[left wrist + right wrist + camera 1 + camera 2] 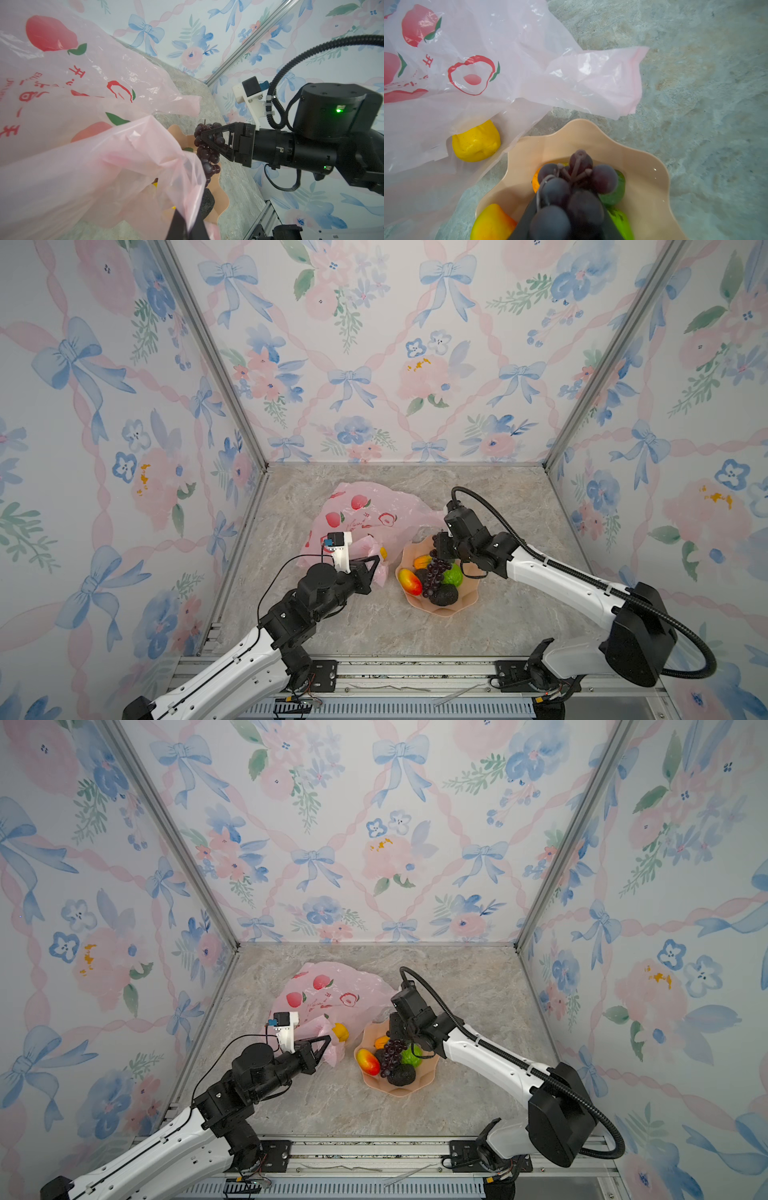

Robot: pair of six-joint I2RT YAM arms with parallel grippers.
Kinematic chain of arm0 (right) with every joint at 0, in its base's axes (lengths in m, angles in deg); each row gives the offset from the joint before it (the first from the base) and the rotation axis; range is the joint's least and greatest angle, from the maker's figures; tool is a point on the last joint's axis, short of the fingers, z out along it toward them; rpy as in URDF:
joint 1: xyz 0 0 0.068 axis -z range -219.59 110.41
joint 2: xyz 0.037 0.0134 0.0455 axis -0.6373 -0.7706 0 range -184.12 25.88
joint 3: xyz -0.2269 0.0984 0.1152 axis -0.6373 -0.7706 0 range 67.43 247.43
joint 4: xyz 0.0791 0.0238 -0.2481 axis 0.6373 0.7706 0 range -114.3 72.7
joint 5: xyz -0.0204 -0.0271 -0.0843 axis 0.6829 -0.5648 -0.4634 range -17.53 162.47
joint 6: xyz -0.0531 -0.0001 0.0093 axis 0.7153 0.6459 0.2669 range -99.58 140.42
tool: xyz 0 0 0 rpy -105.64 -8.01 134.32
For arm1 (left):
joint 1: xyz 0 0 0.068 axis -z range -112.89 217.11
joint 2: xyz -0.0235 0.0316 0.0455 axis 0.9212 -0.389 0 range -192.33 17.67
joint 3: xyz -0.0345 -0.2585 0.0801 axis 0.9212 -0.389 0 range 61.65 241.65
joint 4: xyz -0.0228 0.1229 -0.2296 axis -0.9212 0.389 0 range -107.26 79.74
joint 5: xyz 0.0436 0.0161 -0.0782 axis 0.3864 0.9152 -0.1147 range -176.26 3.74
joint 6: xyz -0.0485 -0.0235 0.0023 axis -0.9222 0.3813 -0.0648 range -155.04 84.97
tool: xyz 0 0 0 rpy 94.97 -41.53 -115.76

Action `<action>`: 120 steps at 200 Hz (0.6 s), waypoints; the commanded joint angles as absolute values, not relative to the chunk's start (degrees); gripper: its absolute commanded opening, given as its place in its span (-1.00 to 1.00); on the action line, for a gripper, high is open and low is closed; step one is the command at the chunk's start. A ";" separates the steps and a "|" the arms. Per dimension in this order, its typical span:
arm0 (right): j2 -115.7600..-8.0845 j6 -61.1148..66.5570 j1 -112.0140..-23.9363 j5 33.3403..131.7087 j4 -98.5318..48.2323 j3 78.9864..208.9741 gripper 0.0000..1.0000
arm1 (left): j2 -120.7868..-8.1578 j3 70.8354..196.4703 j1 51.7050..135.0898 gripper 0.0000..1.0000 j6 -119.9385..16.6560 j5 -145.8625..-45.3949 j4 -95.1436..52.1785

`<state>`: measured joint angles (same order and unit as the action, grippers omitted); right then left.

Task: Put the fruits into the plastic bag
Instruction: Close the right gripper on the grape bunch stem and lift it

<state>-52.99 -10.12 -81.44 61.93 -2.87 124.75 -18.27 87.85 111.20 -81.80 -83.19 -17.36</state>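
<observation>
The pink plastic bag lies on the table, printed with red peaches. My left gripper is shut on the bag's near edge and holds it raised. A yellow lemon sits in the bag's mouth, half under the film. My right gripper is part open around the top of the dark purple grape bunch, which rests in the bowl. In the bowl lie a red-yellow mango, a bumpy green fruit, a black avocado and an orange-green papaya.
The peach scalloped bowl's rim stands just right of the bag's mouth. One loose bag handle lies on the marble behind the bowl. Floral walls close in the back and both sides, and a metal rail runs along the front.
</observation>
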 commanded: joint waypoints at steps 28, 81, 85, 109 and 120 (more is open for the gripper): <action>-45.51 -7.45 -82.06 61.84 -7.51 122.19 -0.31 | -17.77 87.97 110.79 -1.00 -81.70 -84.06 -17.78; -41.32 -7.47 -82.10 62.67 -6.81 124.52 -0.32 | -18.01 88.36 110.85 -1.00 -81.95 -84.49 -18.14; -41.21 -7.49 -82.09 62.83 -6.73 124.82 -0.32 | -18.04 88.31 110.79 -1.00 -81.97 -84.53 -18.28; -40.76 -7.67 -82.02 64.56 -6.87 126.33 -0.32 | -18.19 88.40 110.79 -1.00 -82.28 -84.93 -18.85; -40.99 -7.79 -82.01 66.36 -7.44 126.93 -0.32 | -18.35 88.45 110.79 -1.00 -82.36 -85.09 -19.02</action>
<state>-41.87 -8.27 -81.70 63.22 -5.73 124.00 -18.27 87.85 111.20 -81.84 -84.04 -17.58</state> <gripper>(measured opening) 0.341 0.050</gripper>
